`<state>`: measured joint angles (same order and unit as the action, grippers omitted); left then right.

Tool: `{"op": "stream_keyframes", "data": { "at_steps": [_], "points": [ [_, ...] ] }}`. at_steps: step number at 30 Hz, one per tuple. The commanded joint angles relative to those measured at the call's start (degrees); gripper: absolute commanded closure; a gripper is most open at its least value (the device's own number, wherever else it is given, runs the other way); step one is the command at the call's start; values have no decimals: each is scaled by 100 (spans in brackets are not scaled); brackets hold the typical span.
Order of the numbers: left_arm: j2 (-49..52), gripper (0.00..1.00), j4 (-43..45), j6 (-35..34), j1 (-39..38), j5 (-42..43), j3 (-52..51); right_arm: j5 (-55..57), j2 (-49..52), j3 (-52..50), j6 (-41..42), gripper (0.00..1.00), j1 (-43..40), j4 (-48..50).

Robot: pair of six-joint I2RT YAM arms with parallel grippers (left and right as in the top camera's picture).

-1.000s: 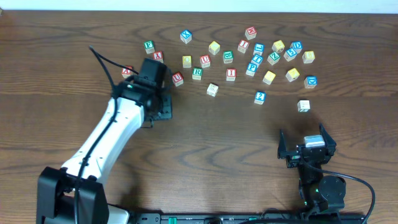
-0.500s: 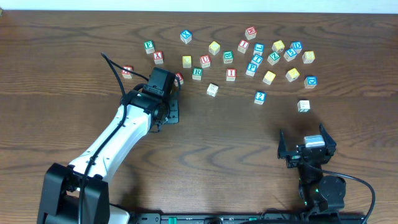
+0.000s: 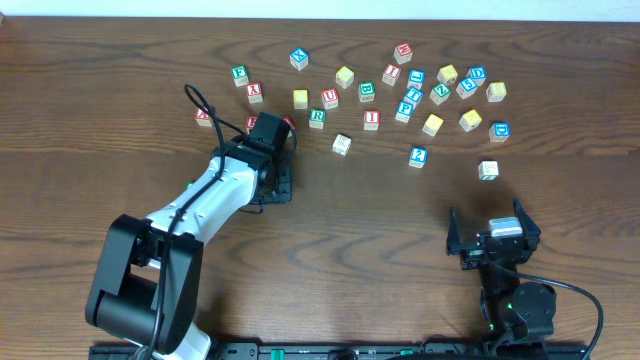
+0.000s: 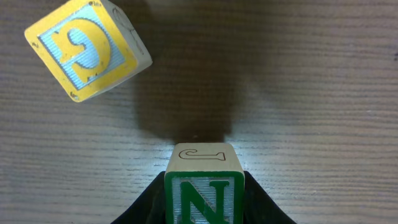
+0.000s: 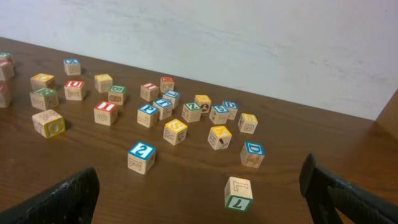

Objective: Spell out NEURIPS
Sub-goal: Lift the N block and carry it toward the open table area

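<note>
While between fingers, N cube upright.

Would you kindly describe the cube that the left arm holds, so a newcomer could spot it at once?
Follow the white left arm across the dark wooden table to its fingers. The cube pinched between them is the N cube: green-framed with a green N, unlike the loose yellow-framed cube nearby.
</note>
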<state>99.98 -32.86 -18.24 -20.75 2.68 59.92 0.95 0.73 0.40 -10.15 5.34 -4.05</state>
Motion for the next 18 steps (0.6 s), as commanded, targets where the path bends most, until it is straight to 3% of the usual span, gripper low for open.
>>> {"op": "stream_keyframes", "data": {
  "at_steps": [1,18],
  "points": [
    [0,91,48,-92,-7,-55,-46,-4,-28,-9,-39,1,-52,-24],
    [315,91,262,-90,-7,-76,-44,-4,-28,-9,-39,1,-52,-24]
  ]
}}
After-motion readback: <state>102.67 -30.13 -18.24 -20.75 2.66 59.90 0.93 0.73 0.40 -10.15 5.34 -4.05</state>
